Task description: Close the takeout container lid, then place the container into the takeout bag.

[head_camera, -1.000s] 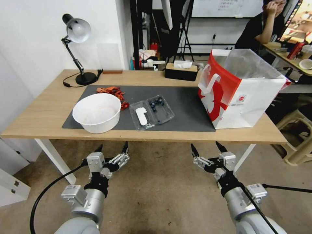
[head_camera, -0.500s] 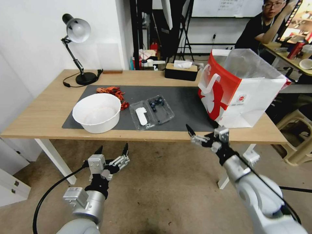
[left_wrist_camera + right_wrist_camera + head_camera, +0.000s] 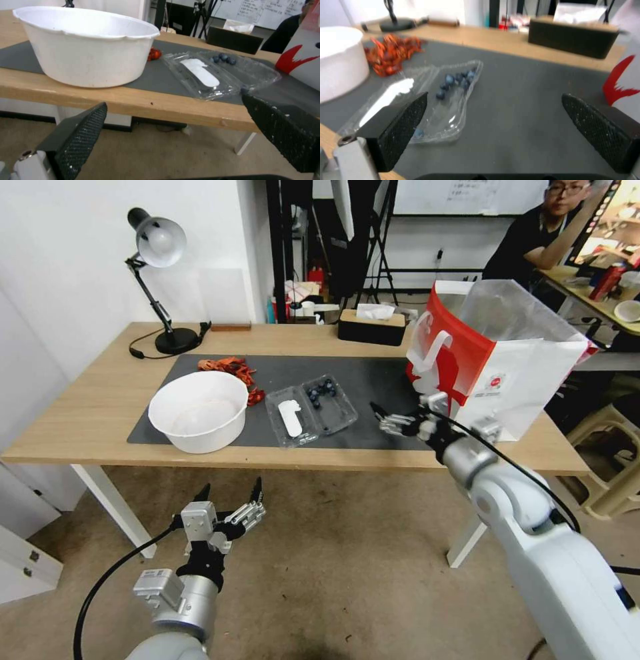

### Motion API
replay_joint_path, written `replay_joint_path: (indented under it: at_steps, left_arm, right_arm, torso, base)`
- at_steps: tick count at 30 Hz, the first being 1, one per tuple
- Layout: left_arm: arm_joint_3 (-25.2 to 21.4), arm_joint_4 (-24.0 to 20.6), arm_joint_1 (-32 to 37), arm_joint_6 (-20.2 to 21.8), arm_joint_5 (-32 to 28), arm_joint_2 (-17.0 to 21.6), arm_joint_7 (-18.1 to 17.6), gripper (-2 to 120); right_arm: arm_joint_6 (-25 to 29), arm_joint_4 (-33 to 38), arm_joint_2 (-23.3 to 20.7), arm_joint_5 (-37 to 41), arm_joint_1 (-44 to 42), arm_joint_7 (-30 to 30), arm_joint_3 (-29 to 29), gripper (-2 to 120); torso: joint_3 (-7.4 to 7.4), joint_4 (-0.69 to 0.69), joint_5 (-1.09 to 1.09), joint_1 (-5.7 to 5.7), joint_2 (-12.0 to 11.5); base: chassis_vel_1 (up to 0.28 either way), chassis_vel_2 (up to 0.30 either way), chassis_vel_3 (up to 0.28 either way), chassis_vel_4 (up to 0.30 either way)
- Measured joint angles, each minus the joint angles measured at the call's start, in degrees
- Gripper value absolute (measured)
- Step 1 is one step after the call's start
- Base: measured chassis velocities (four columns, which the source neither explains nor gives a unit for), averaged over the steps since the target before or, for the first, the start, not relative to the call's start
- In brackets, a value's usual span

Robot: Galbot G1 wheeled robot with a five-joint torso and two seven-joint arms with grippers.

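Observation:
The takeout container (image 3: pixel 311 409) lies open and flat on the dark mat, berries (image 3: pixel 320 391) in its right half. Its lid (image 3: pixel 289 419), with a white oblong label, is folded out to the left. Seen from the wrists, the container (image 3: pixel 230 72) (image 3: pixel 453 105) lies ahead of both grippers. The takeout bag (image 3: pixel 497 363) stands upright and open at the table's right end. My right gripper (image 3: pixel 385 420) is open over the mat's right edge, between container and bag, touching neither. My left gripper (image 3: pixel 229 493) is open in front of the table's front edge.
A big white bowl (image 3: pixel 198 410) stands left of the container, with an orange-red heap (image 3: pixel 230 369) behind it. A black tissue box (image 3: pixel 371 327) and a desk lamp (image 3: pixel 160 280) sit at the back. A stool (image 3: pixel 617 460) stands right of the table.
My right arm has come from in front of the table and reached forward over the mat's right edge, staying open. The left arm has barely moved.

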Motion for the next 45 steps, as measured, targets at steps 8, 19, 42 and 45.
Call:
replay_joint_path:
  at_steps: [8, 19, 42, 45]
  left_arm:
    - [-0.1, 1.2, 0.0, -0.6, 0.4, -0.4, -0.2, 100]
    - [0.0, 2.7, -0.6, -0.9, 0.5, -0.4, -0.3, 100]
    - [-0.1, 3.0, -0.4, -0.9, 0.4, -0.4, -0.5, 100]
    - [-0.1, 3.0, -0.4, -0.9, 0.4, -0.4, -0.5, 100]
  right_arm:
    - [-9.4, -3.5, -1.7, 5.6, 12.6, 7.5, -9.6, 100]
    - [-9.3, -12.3, -3.1, 8.9, 22.1, 10.4, -23.4, 100]
    - [-9.0, -20.9, 0.5, 8.4, 28.2, 9.3, -28.5, 100]
    - [-9.0, -22.0, 0.5, 8.3, 28.4, 8.4, -28.6, 100]
  torso:
    - [0.00, 0.01, -0.01, 0.00, 0.0]
    - [0.00, 0.01, 0.00, 0.00, 0.0]
    - [0.00, 0.01, 0.00, 0.00, 0.0]
    - [0.00, 0.01, 0.00, 0.00, 0.0]
  base:
    - [0.000, 0.000, 0.000, 0.000]
    - [0.000, 0.000, 0.000, 0.000]
    - [0.000, 0.000, 0.000, 0.000]
    - [0.000, 0.000, 0.000, 0.000]
